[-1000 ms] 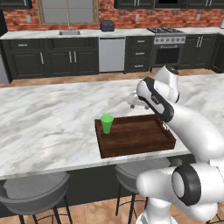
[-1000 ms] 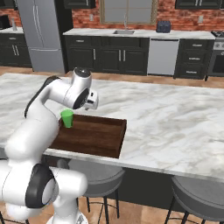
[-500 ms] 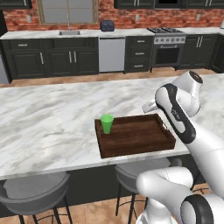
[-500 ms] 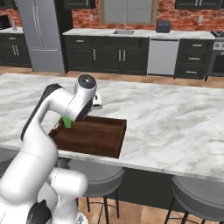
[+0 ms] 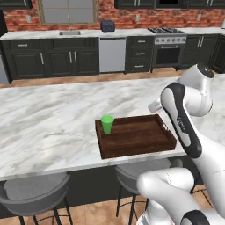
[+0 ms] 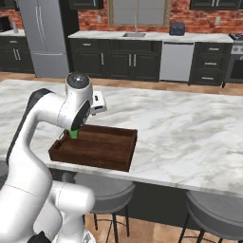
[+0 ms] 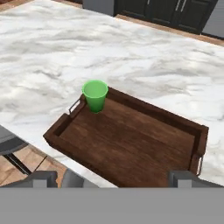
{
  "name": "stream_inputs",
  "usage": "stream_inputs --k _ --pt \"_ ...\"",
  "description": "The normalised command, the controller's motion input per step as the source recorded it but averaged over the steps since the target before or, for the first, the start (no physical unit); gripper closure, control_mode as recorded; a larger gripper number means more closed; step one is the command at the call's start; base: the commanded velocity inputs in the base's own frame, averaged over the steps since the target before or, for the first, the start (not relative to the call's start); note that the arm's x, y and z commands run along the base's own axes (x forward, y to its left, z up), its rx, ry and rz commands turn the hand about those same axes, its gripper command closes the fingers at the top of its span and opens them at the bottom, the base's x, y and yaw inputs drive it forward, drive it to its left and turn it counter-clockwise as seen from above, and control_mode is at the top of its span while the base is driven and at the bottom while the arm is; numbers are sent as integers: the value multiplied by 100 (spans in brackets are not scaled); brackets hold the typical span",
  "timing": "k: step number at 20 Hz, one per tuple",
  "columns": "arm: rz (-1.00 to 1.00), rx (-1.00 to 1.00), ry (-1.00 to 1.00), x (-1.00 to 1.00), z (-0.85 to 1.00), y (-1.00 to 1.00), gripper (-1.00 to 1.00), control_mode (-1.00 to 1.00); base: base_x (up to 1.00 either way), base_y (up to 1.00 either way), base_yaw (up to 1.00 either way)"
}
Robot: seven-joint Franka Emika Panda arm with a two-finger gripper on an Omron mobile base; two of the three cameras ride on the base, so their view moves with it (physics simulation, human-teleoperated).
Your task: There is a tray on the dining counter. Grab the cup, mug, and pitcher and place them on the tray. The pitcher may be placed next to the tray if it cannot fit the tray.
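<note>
Hand view gives me the cup (image 7: 95, 95) upright in one end corner of the tray (image 7: 131, 151), by a handle; the tray sits at the near edge of the counter (image 7: 65, 48). My gripper (image 7: 113, 178) hangs above the tray's near side, fingers spread wide and holding nothing. Mug and pitcher come next, I judge: I'd lift clear of the cup before swinging away.
</note>
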Motion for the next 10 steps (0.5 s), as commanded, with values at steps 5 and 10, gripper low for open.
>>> stream_inputs --k 5,10 --pt "-12 -3 0 -68 66 -11 -100 -100 0 0 0" --pt "-24 1 2 -75 41 6 -100 -100 0 0 0"
